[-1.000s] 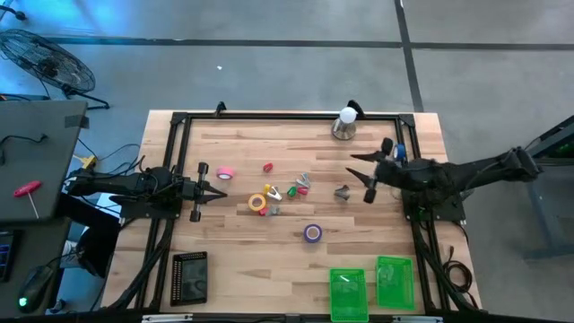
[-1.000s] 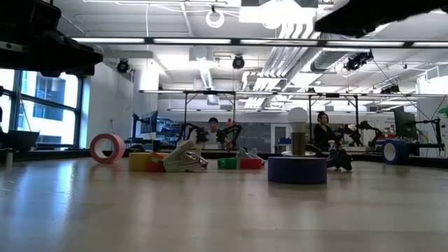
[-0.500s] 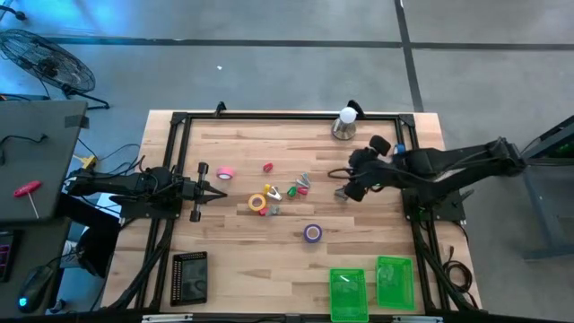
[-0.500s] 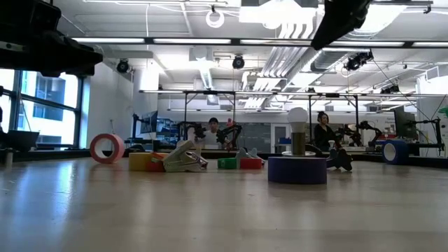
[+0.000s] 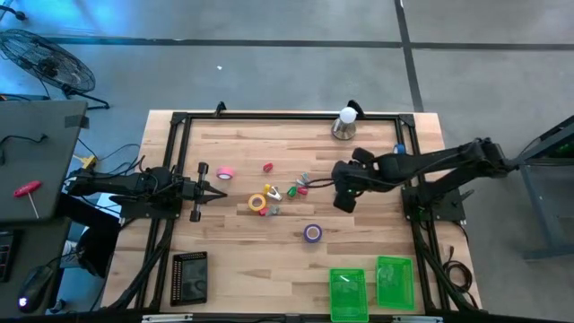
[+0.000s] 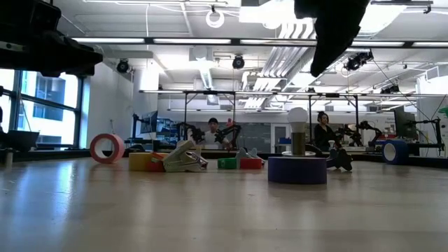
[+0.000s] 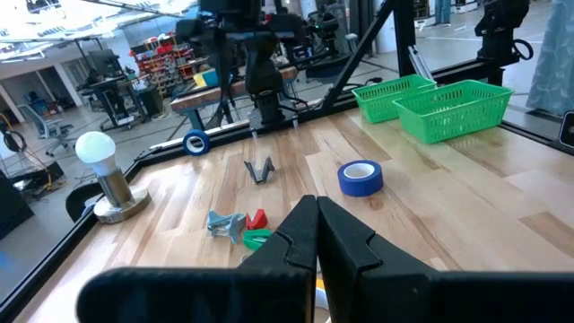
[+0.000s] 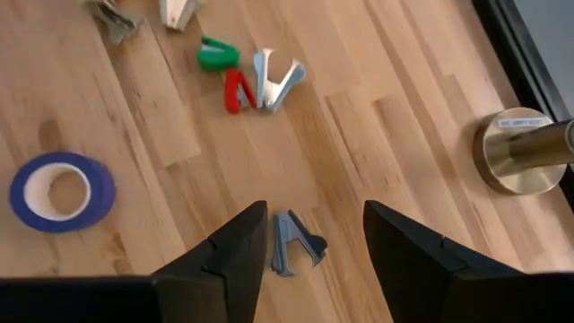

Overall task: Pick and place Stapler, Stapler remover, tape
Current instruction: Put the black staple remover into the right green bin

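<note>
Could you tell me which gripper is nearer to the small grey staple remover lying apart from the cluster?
The right. The right gripper hangs open directly above the grey staple remover, fingers either side of it. The left gripper waits shut far across the table, beyond the clutter.

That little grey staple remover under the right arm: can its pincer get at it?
Probably yes. The right pincer hangs open right above the grey staple remover, with bare wood around it and nothing between.

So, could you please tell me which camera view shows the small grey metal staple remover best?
The right wrist view: staple remover lies between the open right gripper fingers. Left wrist shows it small; high view hides it; low view cannot tell.
</note>
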